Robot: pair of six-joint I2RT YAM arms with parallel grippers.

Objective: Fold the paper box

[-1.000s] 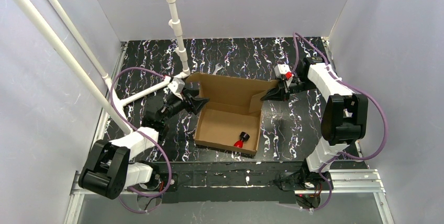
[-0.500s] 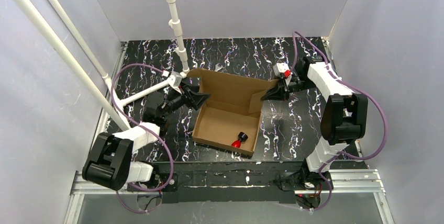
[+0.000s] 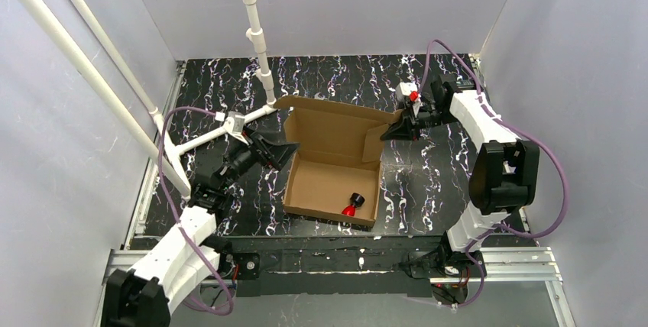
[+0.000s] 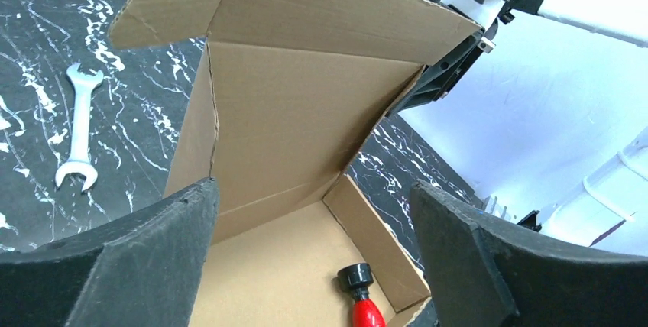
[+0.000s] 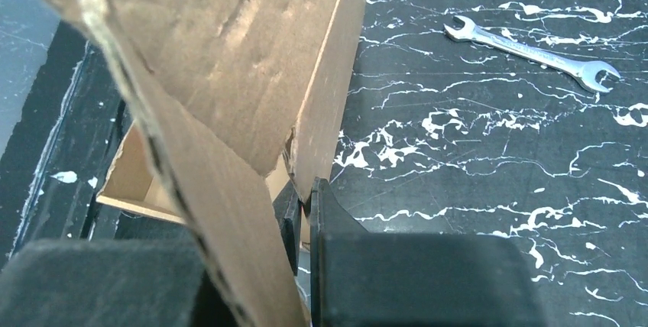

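Left fingers (image 4: pixel 122 266) spread wide; right fingers (image 5: pixel 325 216) pinch the plain brown corrugated cardboard box (image 3: pixel 336 178) at its raised lid's right flap.
Black marbled desk (image 3: pixel 428 182) carries the box centrally; silver open-ended wrench (image 4: pixel 79 124) lies beyond it, small red-handled tool (image 3: pixel 351 205) inside.

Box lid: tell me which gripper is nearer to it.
Right. The right gripper is shut on the flap at the right end of the lid. The left gripper is open, higher up beside the left wall of the box, holding nothing.
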